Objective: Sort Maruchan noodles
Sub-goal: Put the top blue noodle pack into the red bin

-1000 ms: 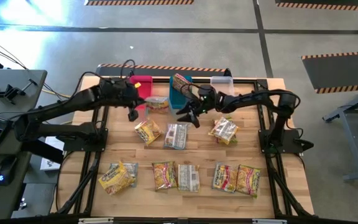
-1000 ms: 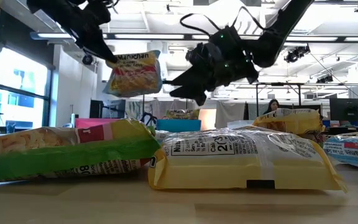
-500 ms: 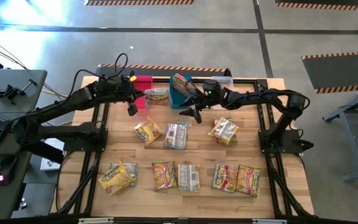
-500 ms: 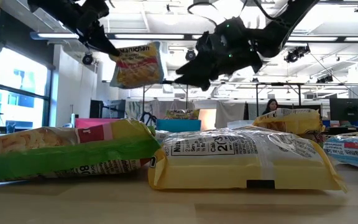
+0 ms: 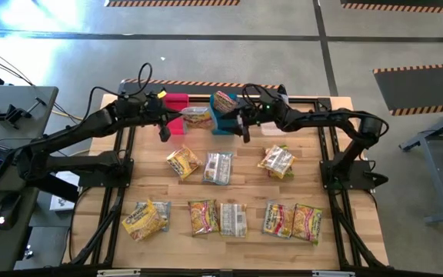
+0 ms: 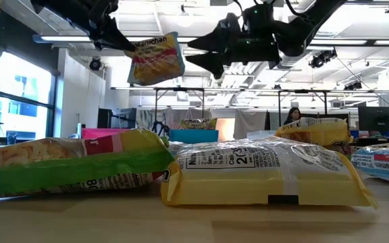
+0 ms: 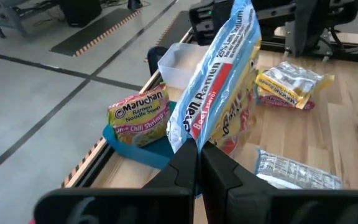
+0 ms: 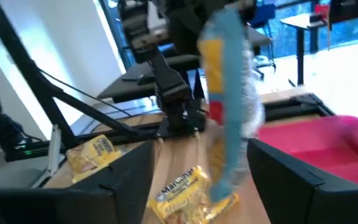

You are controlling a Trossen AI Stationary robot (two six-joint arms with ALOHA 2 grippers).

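We saw the left gripper (image 7: pixel 197 163) above the far edge of the tabletop (image 5: pixel 244 181), its jaws clamped on one edge of a packet (image 7: pixel 219 93). The packet hung in the air near the blue bin (image 5: pixel 220 121) and pink bin (image 5: pixel 177 102), well clear of the wood. The right gripper (image 5: pixel 244 127) was just beside it, jaws apart, with the packet between its fingers (image 8: pixel 291 180) in its wrist view; whether they touched it we could not tell.

We judged the packet light and crinkly, its wrapper slippery and soft around a brittle noodle block, so a firm pinch on the sealed edge seemed safer than squeezing the middle. It stood edge-on from the left jaws, long axis running away from them and tilted upward, printed face turned sideways.

Another packet (image 5: pixel 223 101) leaned in the blue bin; the rest (image 5: pixel 220 218) lay flat on the tabletop nearer us.
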